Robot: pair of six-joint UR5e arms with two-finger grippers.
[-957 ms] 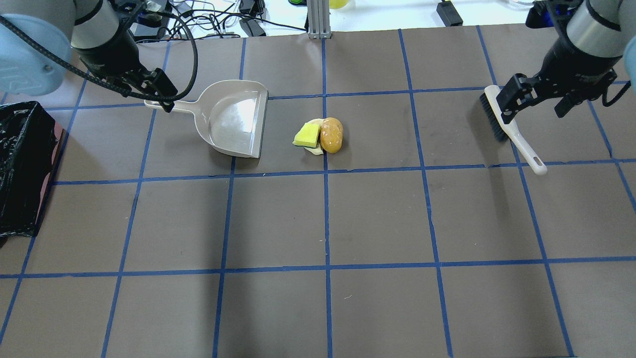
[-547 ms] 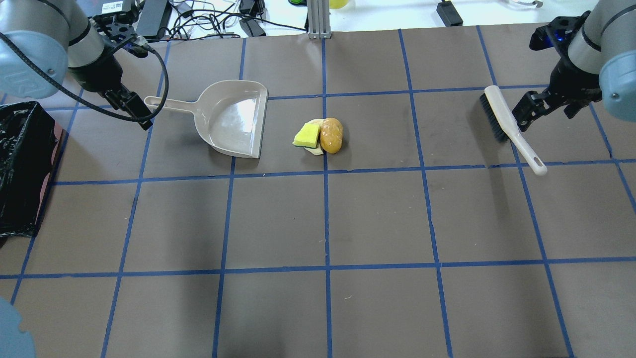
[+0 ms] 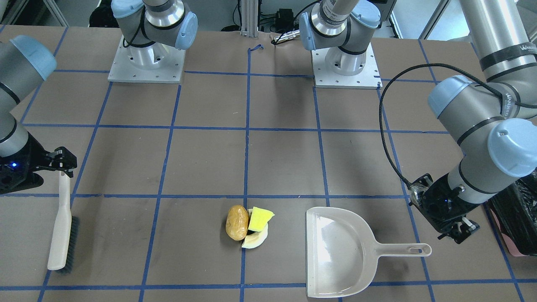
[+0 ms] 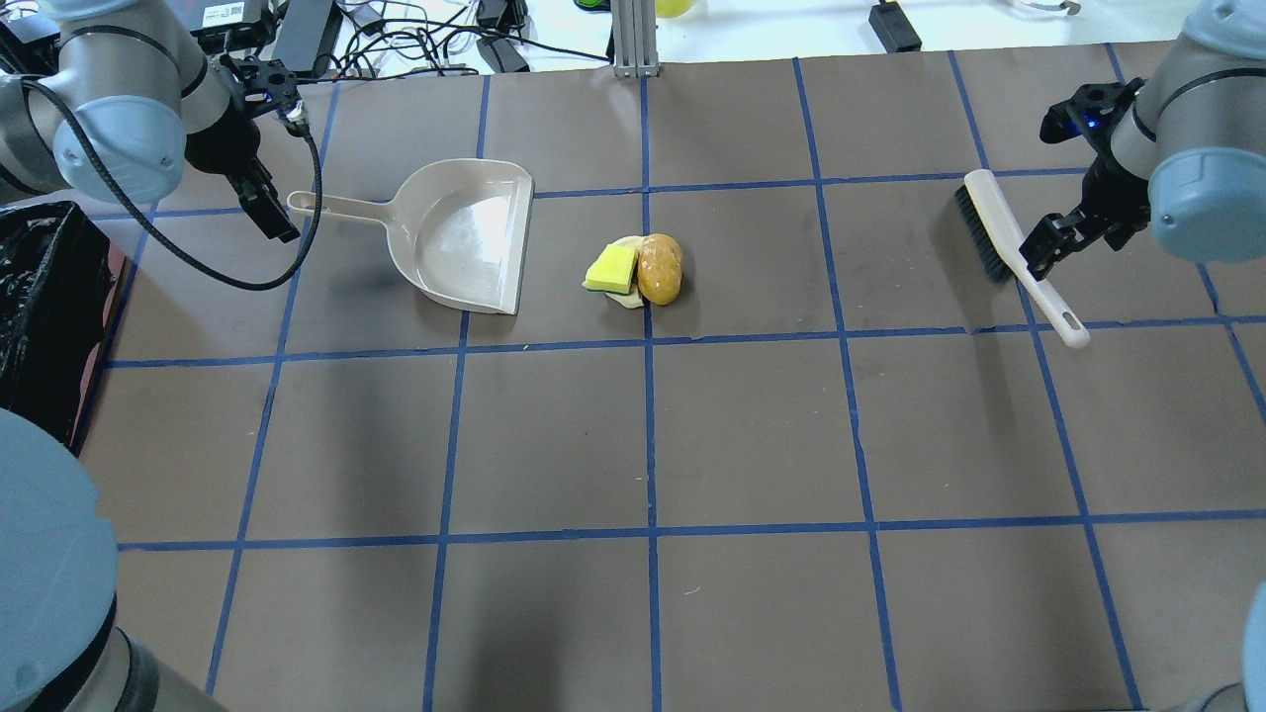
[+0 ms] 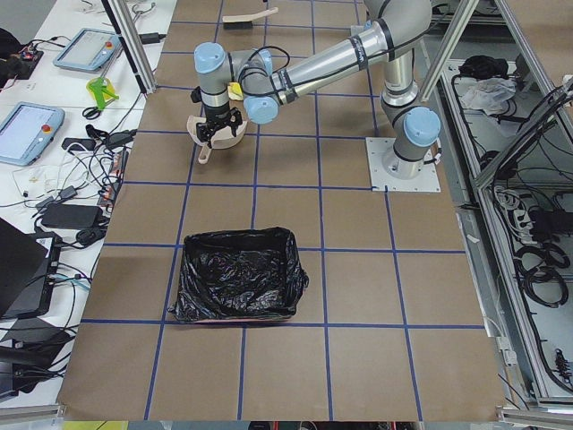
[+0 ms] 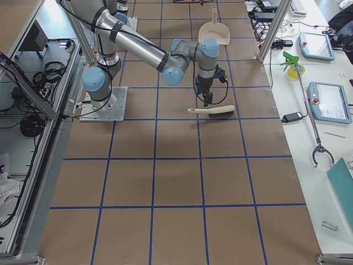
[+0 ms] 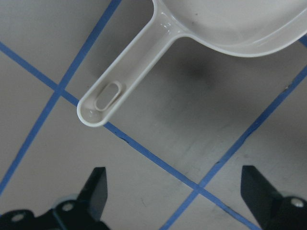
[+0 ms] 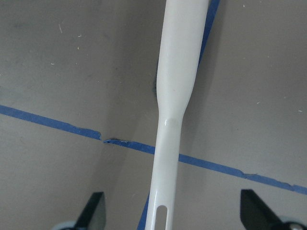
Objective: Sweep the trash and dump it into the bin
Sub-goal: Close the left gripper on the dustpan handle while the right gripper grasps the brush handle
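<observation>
The trash [image 4: 638, 269], a golden-brown lump, a yellow sponge wedge and a cream crescent, lies toward the far edge of the counter [image 4: 752, 435], midway between its side edges. The left hand [image 4: 265, 208] is wide open well above the counter, near the handle end of the beige plastic dustpan [image 4: 465, 237]. The right hand [image 4: 1046, 245] is spread open well above the handle of the white black-bristled brush [image 4: 989, 218]. The black-lined pink bin [image 4: 45, 297] stands at the left edge.

**Brown Paper, Blue Grid, Beige Tools**

The table [image 4: 752, 435] is dull brown, crossed by a grid of blue tape. The dustpan [image 4: 465, 237] is plain glossy beige. The brush [image 4: 994, 220] has a cream back and handle and black bristles. The trash [image 4: 638, 269] is a speckled golden-brown lump [image 4: 660, 267], a bright yellow sponge wedge [image 4: 613, 267] and a pale cream piece [image 3: 256, 240]. The bin [image 3: 512, 246] is pink and its bag [image 5: 235, 273] glossy black. The left gripper [image 7: 175, 191] and right gripper [image 8: 172, 201] are black.
</observation>
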